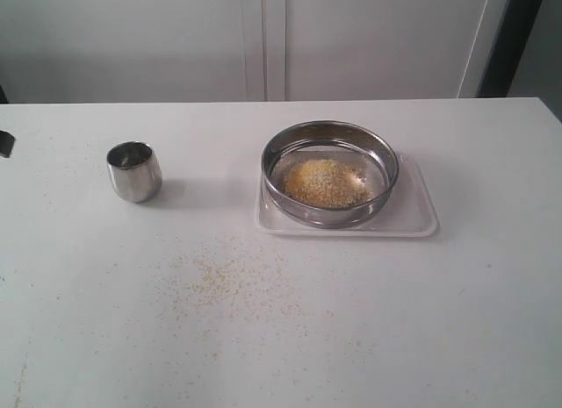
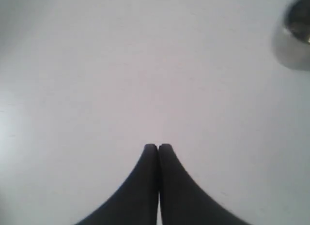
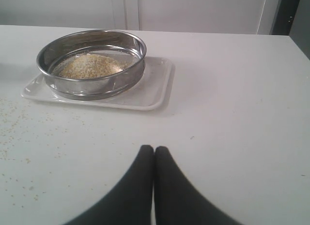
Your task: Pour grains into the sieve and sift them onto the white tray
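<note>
1. Grains (image 1: 327, 182) lie in the exterior view as a yellow and pale heap on the mesh of the sieve (image 1: 329, 217). The sieve stands flat on the white tray (image 1: 408, 217), toward its left end. A small steel cup (image 1: 134, 171) stands upright well apart on the left. Some scattered granules (image 1: 230, 281) lie on the table (image 1: 457, 320) in front. No gripper shows clearly here.

2. In the left wrist view, the left gripper (image 2: 158, 147) has its two dark fingers pressed together with nothing between them. It is above bare table, and only the blurred cup (image 2: 293, 36) shows at the edge.

3. In the right wrist view, the right gripper (image 3: 154, 150) is closed and empty too, near the sieve (image 3: 92, 87) but apart from it. The heap of grains (image 3: 92, 65) sits off centre on the mesh, and the tray (image 3: 155, 84) rim is free on the near side.

4. I judge that pouring is done and sifting is the step in hand.

5. The sieve looks stiff, smooth and probably slippery, and not heavy. The best hold seems to be the thin upright wall, with one finger inside and one outside.

6. The grains are loose and will slide or jump over the rim if the sieve tilts, so it should stay level and shake gently over the tray.
</note>
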Robot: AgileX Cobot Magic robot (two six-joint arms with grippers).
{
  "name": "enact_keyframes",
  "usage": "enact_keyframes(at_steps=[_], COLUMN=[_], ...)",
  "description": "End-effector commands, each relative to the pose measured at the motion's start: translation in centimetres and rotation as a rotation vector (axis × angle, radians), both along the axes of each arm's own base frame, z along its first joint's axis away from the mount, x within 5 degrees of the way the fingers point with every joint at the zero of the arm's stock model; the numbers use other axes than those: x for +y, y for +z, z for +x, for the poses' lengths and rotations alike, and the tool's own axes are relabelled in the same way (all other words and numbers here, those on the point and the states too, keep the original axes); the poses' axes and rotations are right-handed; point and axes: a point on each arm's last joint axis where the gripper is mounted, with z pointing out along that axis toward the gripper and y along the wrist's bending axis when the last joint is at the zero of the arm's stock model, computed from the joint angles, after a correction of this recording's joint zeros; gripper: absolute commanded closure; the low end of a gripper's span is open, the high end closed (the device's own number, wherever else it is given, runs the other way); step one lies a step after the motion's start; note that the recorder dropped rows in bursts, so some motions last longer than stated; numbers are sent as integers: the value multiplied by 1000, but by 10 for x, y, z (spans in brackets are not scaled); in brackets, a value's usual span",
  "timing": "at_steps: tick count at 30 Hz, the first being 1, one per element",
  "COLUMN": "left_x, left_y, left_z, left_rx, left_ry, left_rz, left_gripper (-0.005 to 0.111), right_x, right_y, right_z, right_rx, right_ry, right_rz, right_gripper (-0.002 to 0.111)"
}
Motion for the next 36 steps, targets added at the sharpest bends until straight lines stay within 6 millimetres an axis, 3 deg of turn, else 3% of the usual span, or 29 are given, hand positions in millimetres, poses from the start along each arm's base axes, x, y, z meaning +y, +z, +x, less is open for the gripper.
enact_keyframes(at_steps=[1, 19, 25, 36], left_x=[-19, -9, -8, -8], left_y=[-3, -36, -28, -28], left_z=[-14, -89, -99, -98], left_rx=[111, 69, 14, 12], left_ry=[-131, -47, -55, -56], left_rz=[-180, -269, -276, -275], left_gripper=[107, 107, 107, 107], right_x=[-1, -1, -1, -1], right_y=[-2, -2, -2, -2], right_z=[0, 0, 0, 0], right_rx=[-3, -3, -7, -7], right_ry=[-9, -9, -11, -11], right_rz=[-6, -6, -29, -29], right_gripper=[108, 108, 108, 108])
